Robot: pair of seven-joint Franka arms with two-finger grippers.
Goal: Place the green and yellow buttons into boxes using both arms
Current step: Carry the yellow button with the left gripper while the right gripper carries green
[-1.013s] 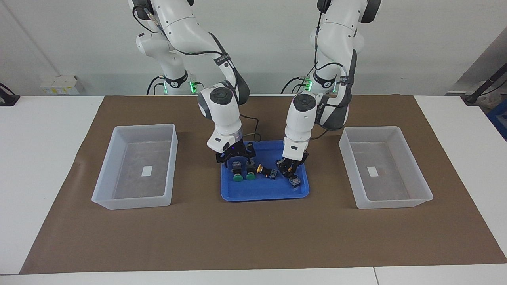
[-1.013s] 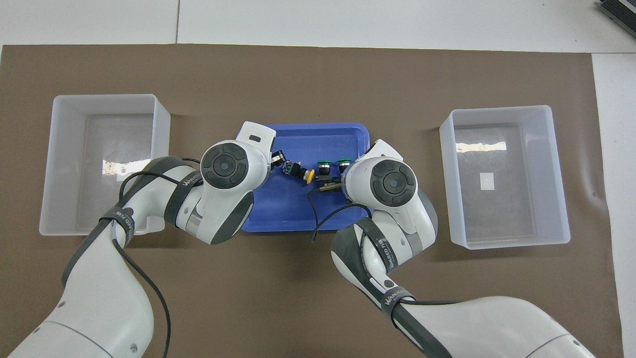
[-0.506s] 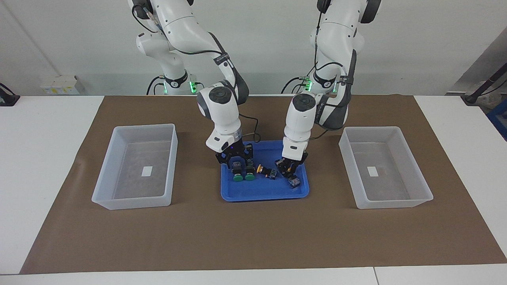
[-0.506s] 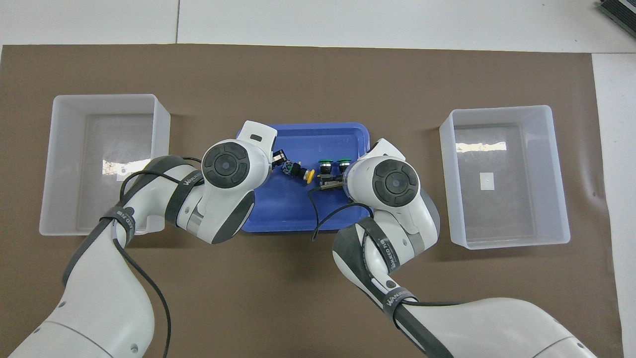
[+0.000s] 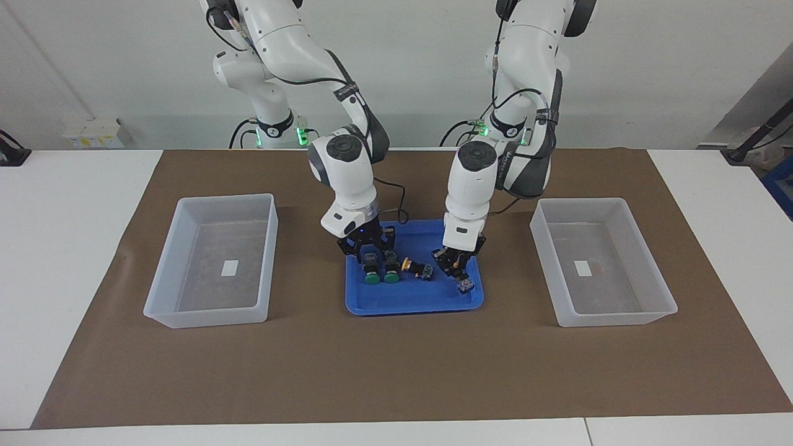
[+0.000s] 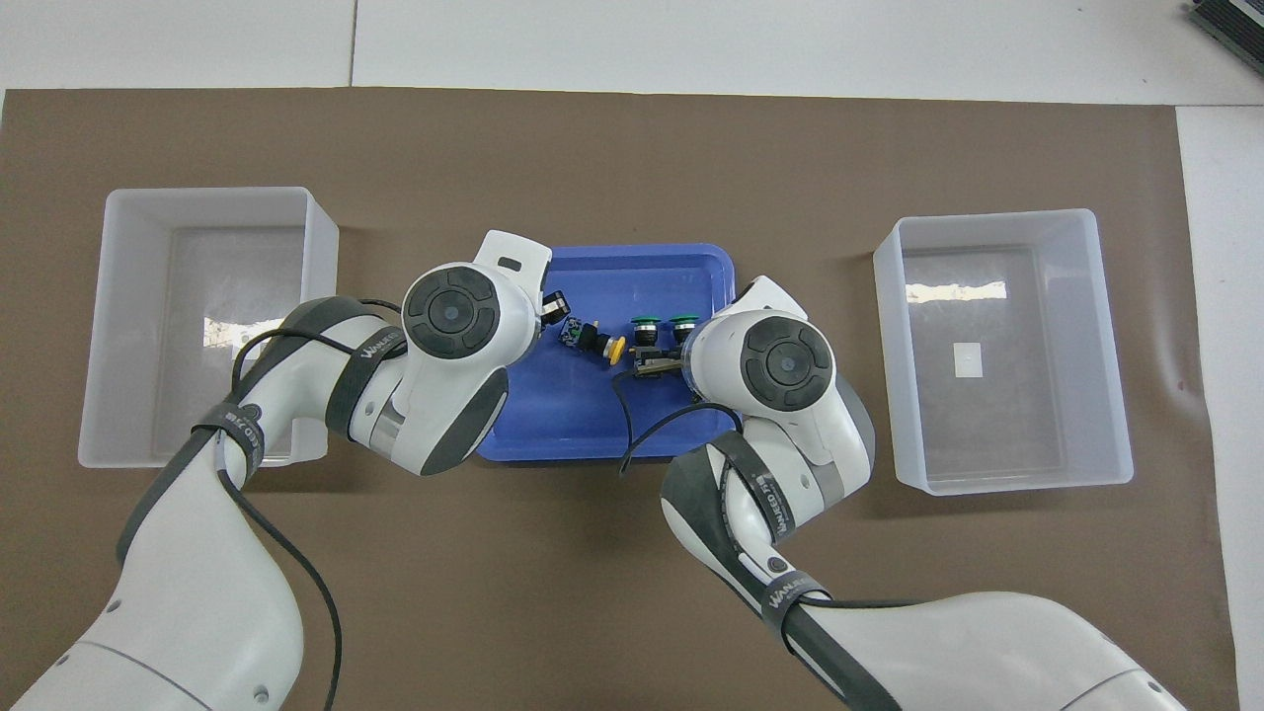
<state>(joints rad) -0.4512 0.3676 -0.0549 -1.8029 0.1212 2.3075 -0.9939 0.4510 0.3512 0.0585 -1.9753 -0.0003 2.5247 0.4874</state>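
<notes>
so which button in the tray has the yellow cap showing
The yellow button lying in the middle of the blue tray; the two green buttons beside it, at the right pincer, have green caps.

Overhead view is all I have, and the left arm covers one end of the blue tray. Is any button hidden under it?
Observer: Yes, one button is above the tray, at the left gripper.
Operator: Does the gripper hold it?
Observer: Yes, the gripper is closed around the button.
Operator: How high is the right gripper?
Observer: The right gripper is low in the tray, down at the black bodies of the two green buttons.
</notes>
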